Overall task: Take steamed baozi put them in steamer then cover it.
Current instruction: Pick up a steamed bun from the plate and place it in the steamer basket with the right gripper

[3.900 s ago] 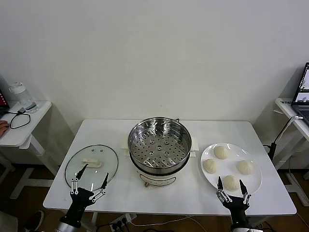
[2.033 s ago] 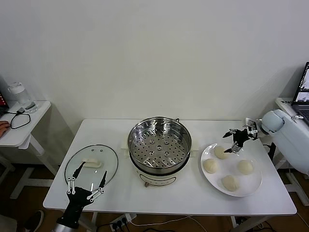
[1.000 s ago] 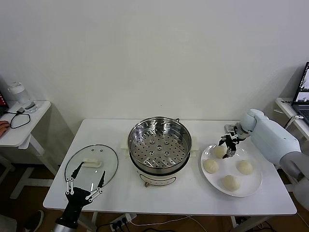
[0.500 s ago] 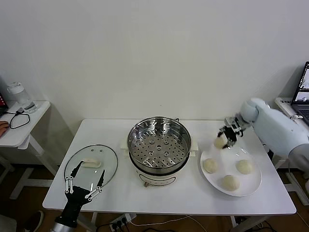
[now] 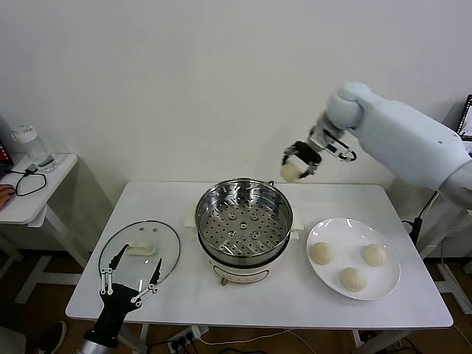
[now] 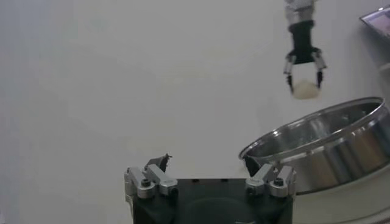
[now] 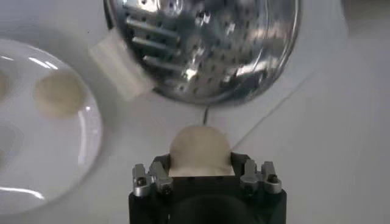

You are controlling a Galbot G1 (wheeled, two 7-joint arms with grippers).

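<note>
One bun [image 5: 292, 171] pinched in right gripper [image 5: 297, 165], apparently above steamer [image 5: 244, 221] far rim; left gripper [image 5: 133, 287] spread near bench [image 5: 177, 302] edge.

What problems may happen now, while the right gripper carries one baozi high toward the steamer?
1. The right gripper holds the baozi high, behind the steamer's far rim rather than over its tray; released here, it would likely miss and land on the table.
2. The bun is soft, so a tight pinch may dent it.
3. The glass lid lies near the table edge, beside the open left gripper, which might nudge it.
</note>
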